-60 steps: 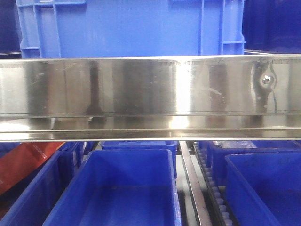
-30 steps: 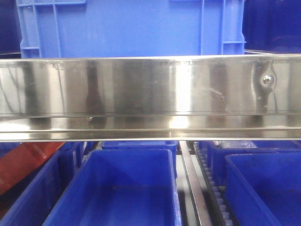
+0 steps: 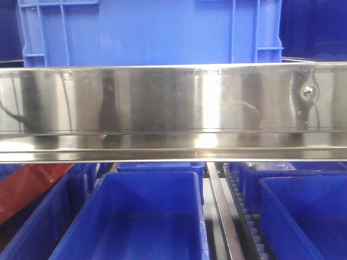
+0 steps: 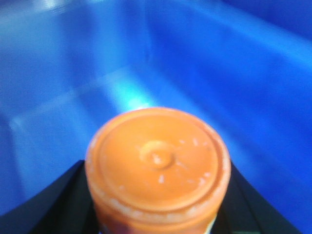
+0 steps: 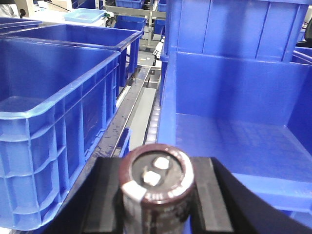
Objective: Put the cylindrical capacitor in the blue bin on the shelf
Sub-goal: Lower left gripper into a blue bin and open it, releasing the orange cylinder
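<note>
1. In the right wrist view, the cylindrical capacitor [image 5: 157, 187] is held upright in the right hand [image 5: 157, 200]. Its dark sleeve is pinched between the black fingers [image 5: 105, 200], and its top is turned to the camera.
2. Just beyond it, an open-fronted blue bin [image 5: 234, 131] is seen ahead and to the right. The capacitor is held short of it, near its left front corner.
3. A ribbed blue crate [image 5: 58, 112] is set to the left, and a roller track [image 5: 146, 112] runs between the two.
4. In the left wrist view, a blurred orange-capped container [image 4: 158, 168] is clamped in the left hand [image 4: 158, 209] over a blue bin floor [image 4: 97, 73].
5. In the front view, the shelf [image 3: 173, 108] is shown as a shiny steel rail. Lower blue bins [image 3: 141, 216] are seen beneath it, and a large upper crate [image 3: 152, 32] behind and above it.
</note>
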{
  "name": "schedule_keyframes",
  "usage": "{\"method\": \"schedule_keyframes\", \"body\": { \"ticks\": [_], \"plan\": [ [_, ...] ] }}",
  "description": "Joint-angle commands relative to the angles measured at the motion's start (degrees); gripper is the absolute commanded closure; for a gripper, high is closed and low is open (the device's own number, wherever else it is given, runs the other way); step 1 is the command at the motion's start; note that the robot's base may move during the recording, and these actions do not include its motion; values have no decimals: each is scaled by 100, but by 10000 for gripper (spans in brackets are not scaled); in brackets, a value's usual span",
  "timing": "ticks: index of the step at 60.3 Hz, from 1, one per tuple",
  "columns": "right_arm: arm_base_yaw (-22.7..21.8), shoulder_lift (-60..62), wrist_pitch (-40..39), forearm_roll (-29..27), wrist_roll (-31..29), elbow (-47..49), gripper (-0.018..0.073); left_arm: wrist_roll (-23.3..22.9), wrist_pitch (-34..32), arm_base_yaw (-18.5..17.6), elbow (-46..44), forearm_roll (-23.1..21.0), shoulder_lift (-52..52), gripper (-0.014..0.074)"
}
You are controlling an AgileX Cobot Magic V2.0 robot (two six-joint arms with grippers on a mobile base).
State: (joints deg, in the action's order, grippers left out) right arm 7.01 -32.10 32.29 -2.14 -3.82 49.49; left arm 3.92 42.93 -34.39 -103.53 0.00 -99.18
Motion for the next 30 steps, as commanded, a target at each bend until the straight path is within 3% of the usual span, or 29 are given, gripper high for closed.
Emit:
{"method": "schedule_keyframes", "body": {
  "ticks": [1,8,16,21,24,30],
  "plan": [
    [1,8,-59,-8,-13,53,722,20,-304,-29,-72,0,-105,675],
    [1,8,-59,-8,-13,53,722,20,-369,-29,-72,0,-260,480],
    [1,8,-59,-8,-13,53,722,20,-329,-29,-72,-94,-282,174],
    [1,8,-59,-8,-13,53,722,20,-329,-29,-72,-108,-241,31],
    [1,8,-59,-8,-13,53,722,20,-329,-29,-72,-121,-197,-25],
    [1,8,-59,-8,-13,53,722,20,-219,-29,-72,-163,-50,-6]
  ]
}}
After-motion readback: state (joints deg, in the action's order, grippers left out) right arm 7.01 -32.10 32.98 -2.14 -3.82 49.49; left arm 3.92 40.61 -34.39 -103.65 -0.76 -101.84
